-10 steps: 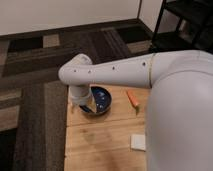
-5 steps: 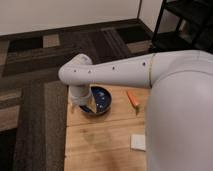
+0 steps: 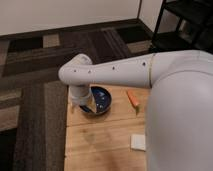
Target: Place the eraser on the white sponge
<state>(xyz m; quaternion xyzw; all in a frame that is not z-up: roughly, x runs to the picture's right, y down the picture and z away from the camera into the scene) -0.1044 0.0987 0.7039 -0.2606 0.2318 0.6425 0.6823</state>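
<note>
The white sponge (image 3: 138, 142) lies on the wooden table (image 3: 100, 140) near its front right, its right side cut off by my arm. The black eraser does not show; it is hidden or out of view. My arm reaches across from the right, bends at a white elbow and points down. My gripper (image 3: 84, 106) hangs at the left rim of the blue bowl (image 3: 101, 99), well to the left of and behind the sponge.
An orange stick-shaped object (image 3: 132, 98) lies on the table right of the bowl. My large white arm covers the table's right side. Patterned carpet (image 3: 35, 100) surrounds the table, and a black shelf frame (image 3: 175, 30) stands at the back right.
</note>
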